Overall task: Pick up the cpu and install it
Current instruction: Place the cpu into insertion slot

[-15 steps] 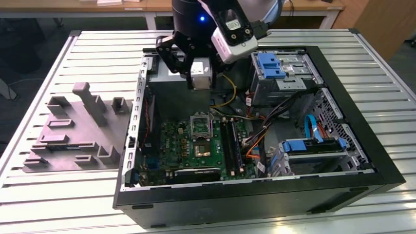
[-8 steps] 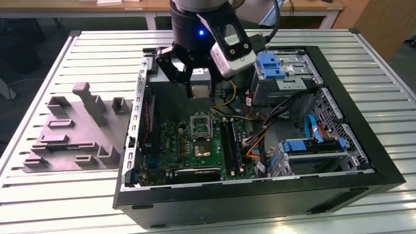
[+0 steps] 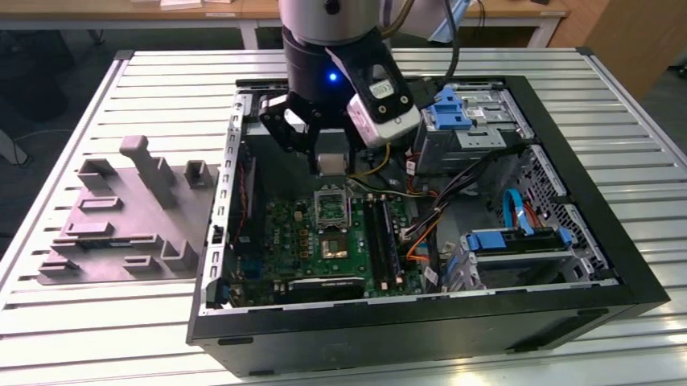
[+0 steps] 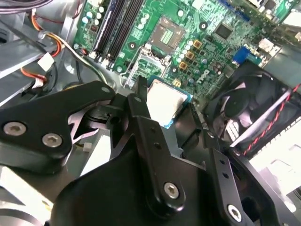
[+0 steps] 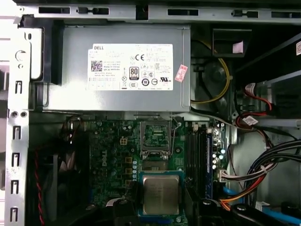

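Gripper (image 3: 331,166) was clenched on the cpu (image 3: 334,154), holding it above the green motherboard (image 3: 285,233) inside the open computer case (image 3: 408,330). In the exterior view the open socket (image 3: 335,241) lay at six o'clock from the cpu, apart from it. A grey plastic block (image 3: 124,217) stood at nine o'clock of the case.

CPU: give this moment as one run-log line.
gripper: shut on cpu | position: over motherboard, inside case | socket: open, empty | install: not yet done
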`<state>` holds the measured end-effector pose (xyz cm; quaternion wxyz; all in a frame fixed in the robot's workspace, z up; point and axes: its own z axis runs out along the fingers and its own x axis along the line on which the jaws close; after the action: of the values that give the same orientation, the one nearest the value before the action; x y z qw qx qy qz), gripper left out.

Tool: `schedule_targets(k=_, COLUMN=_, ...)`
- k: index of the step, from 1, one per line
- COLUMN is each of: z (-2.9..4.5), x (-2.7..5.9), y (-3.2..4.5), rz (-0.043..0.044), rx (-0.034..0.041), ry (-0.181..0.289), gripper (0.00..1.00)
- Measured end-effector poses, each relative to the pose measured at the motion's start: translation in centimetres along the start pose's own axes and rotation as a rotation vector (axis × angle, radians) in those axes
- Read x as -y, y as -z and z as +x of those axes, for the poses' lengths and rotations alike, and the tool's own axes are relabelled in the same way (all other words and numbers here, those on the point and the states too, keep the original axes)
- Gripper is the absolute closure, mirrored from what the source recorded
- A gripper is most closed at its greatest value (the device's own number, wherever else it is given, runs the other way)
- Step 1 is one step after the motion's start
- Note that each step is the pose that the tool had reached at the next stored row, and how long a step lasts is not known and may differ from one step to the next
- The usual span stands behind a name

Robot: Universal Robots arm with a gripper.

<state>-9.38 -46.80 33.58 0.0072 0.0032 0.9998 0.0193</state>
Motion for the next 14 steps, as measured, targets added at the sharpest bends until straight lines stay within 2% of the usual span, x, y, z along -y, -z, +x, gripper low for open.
schedule_targets(k=2, z=0.0, x=0.11, y=-0.21, rz=0.0021, rx=-0.0003, ry=0.0, gripper=0.53)
schedule_targets(k=3, z=0.0, x=0.11, y=-0.25, rz=0.0097, rx=-0.0004, ry=0.0, gripper=0.53)
schedule_targets(k=5, z=0.0, x=0.11, y=-0.29, rz=0.0362, rx=-0.0002, ry=0.001, gripper=0.53)
schedule_targets(k=6, z=0.0, x=0.12, y=-0.43, rz=0.0415, rx=-0.0001, ry=0.001, gripper=0.53)
schedule_targets(k=14, z=0.02, x=0.43, y=-1.87, rz=0.0419, rx=-0.0001, ry=0.001, gripper=0.53)
